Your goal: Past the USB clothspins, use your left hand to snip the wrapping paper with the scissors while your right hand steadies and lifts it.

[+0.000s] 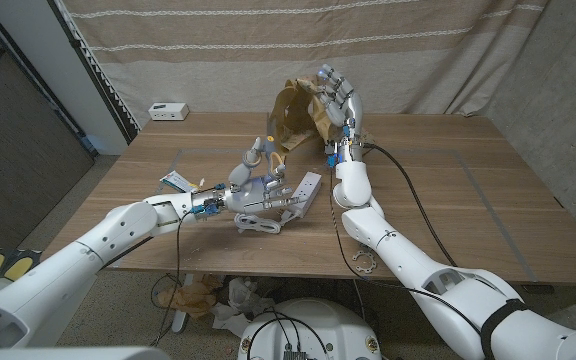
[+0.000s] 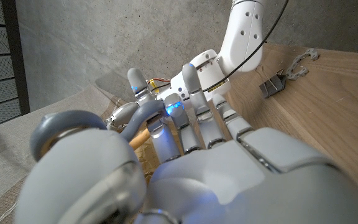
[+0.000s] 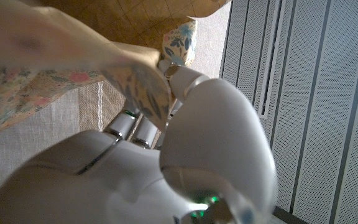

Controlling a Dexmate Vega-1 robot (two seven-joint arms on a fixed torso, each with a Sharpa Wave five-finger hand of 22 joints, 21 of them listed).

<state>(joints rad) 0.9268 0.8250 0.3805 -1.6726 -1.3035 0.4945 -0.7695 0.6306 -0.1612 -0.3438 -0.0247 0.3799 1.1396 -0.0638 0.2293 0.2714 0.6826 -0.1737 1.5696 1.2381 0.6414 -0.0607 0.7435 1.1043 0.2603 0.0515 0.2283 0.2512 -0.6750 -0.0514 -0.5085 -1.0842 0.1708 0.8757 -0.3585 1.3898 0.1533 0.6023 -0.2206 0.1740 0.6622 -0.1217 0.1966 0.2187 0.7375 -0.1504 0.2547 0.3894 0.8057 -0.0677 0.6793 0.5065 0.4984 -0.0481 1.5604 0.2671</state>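
Observation:
My right hand (image 1: 334, 97) is raised above the far middle of the table and holds up the wrapping paper (image 1: 294, 112), a crumpled sheet, brown on one side and floral on the other (image 3: 55, 81). A fold of it is pinched in that hand's fingers (image 3: 179, 78). My left hand (image 1: 255, 180) is just in front of and below the paper, fingers pointing level to the right. It grips the scissors, whose grey handle loops (image 2: 61, 130) lie around its fingers. The blades are hidden behind the fingers, close to the brown paper (image 2: 143, 138).
A white power strip (image 1: 305, 192) and a coiled white cable (image 1: 259, 225) lie under my left hand. A blue-and-white packet (image 1: 177, 181) sits to its left. A small white box (image 1: 168, 110) stands at the back left. A binder clip (image 2: 272, 86) and a metal ring (image 1: 362, 262) lie near the front edge.

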